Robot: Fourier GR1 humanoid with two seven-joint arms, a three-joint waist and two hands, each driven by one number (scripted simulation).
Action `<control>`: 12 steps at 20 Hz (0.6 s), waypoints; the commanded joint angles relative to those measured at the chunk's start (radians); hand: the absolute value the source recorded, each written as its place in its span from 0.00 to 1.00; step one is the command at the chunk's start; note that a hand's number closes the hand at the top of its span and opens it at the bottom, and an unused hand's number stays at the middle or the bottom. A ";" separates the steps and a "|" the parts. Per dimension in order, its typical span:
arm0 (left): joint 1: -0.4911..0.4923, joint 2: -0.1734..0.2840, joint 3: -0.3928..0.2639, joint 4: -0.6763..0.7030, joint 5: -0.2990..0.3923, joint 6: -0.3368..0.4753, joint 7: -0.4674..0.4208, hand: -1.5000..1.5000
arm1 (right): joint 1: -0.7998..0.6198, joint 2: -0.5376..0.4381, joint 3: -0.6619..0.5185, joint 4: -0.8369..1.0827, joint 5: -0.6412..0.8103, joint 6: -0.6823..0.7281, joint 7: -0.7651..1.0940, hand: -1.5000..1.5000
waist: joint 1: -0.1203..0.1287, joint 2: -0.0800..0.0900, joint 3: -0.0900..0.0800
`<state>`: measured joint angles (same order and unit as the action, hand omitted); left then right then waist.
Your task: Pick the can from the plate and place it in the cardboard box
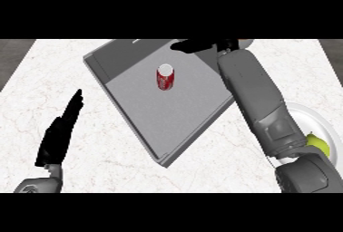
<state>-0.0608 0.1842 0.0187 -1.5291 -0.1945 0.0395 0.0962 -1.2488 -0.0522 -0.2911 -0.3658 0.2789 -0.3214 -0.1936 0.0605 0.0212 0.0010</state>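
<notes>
A red can (165, 78) with a silver top stands upright inside a large grey, flat box (134, 104) set at an angle in the middle of the counter. My right hand (198, 45) hovers over the box's far edge, up and to the right of the can, fingers stretched out and holding nothing. Its grey forearm runs down the right side and covers part of a white plate (313, 118). My left hand (61, 131) rests open at the lower left, fingers straight, away from the box.
A yellow-green round fruit (317, 143) lies on the plate beside my right forearm. The counter is white marble, with dark floor showing past its far corners.
</notes>
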 commanded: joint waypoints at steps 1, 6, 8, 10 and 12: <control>0.033 -0.004 0.003 -0.009 -0.002 0.007 -0.018 0.50 | 0.007 -0.090 -0.093 -0.002 -0.080 0.022 -0.043 0.00 | -0.017 -0.005 0.000; 0.024 0.021 0.049 0.048 0.005 0.007 -0.064 0.50 | 0.049 -0.218 -0.141 0.022 -0.109 0.054 -0.068 0.00 | -0.031 -0.006 -0.001; 0.034 0.020 0.035 -0.024 0.014 -0.007 0.005 0.50 | 0.103 -0.280 -0.176 0.031 -0.143 0.116 -0.111 0.00 | -0.027 -0.007 0.001; 0.020 0.012 0.025 0.006 -0.008 0.006 -0.019 0.50 | 0.118 -0.361 -0.200 0.044 -0.167 0.208 -0.126 0.00 | -0.030 -0.003 0.001; 0.016 0.010 0.026 -0.032 0.007 -0.005 0.034 0.50 | 0.152 -0.397 -0.190 0.068 -0.155 0.244 -0.160 0.00 | -0.025 -0.005 0.001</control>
<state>-0.0366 0.1942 0.0475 -1.5353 -0.1870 0.0387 0.0901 -1.1453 -0.3498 -0.4597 -0.3273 0.1406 -0.1689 -0.3063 0.0337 0.0151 0.0010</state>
